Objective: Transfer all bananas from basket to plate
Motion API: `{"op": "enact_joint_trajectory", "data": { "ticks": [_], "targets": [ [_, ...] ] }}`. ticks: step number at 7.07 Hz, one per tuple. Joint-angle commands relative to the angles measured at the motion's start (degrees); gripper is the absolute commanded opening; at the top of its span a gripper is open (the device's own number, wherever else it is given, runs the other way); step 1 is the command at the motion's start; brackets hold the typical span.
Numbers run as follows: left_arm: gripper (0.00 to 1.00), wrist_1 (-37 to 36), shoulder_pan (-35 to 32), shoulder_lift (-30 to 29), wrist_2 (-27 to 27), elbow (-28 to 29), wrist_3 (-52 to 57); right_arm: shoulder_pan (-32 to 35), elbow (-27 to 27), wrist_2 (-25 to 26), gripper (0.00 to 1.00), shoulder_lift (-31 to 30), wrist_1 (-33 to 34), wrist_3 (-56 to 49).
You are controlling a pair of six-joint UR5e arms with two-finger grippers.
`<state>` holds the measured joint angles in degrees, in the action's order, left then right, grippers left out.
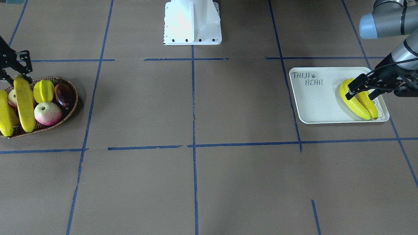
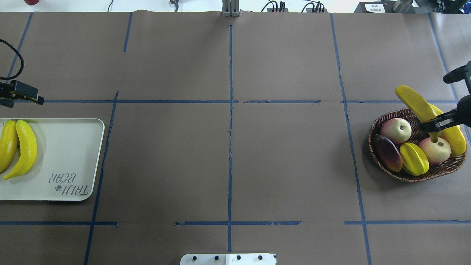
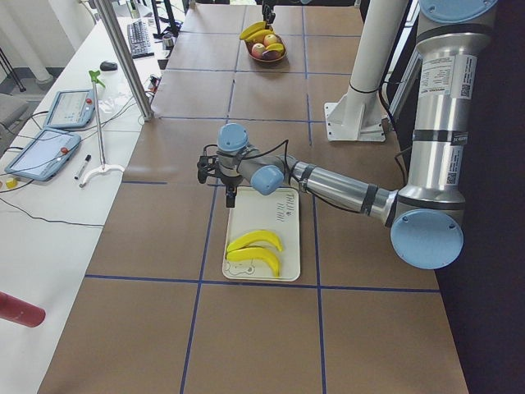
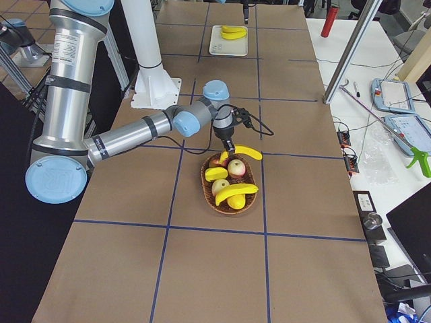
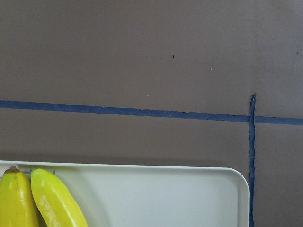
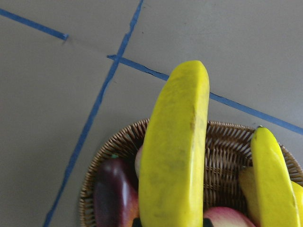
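The right pincer (image 2: 431, 124) clamps a banana (image 2: 414, 101) near one end, just over the basket (image 2: 419, 179). Smooth, stiff and light, it may pivot, so mid-body seems steadier. The left pincer (image 1: 359, 92) hangs released near the plate (image 2: 73, 147)

Brown table (image 2: 165, 158), basket (image 2: 434, 176), plate (image 2: 62, 147)

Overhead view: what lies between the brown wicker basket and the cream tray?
Nothing. In the overhead view, the stretch between the oval brown wicker basket and the cream rectangular tray shows only brown table paper crossed by blue tape lines.
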<state>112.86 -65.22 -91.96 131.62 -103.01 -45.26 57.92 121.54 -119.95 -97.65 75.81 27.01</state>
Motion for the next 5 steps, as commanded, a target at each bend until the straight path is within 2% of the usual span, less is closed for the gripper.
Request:
{"op": "enact_joint_trajectory", "data": {
  "ticks": [1,2,4,5],
  "targets": [
    [1.00,0.1,0.0,-1.5,4.3,-0.1,-0.9,-0.2,-1.6,-4.0,0.03,8.0,0.1,10.7],
    [1.00,0.7,0.0,-3.5,6.5,-0.1,-7.1,-0.7,-4.2,-4.9,0.03,13.2,-0.2,18.3],
    [1.00,0.7,0.2,-10.1,6.7,-0.1,-18.1,-5.2,-6.7,-6.0,0.01,23.3,-0.3,29.8],
    [1.00,0.7,0.3,-11.9,6.7,-0.3,-21.6,-6.8,-8.1,-5.8,0.01,26.7,-0.4,32.3]
  ]
}}
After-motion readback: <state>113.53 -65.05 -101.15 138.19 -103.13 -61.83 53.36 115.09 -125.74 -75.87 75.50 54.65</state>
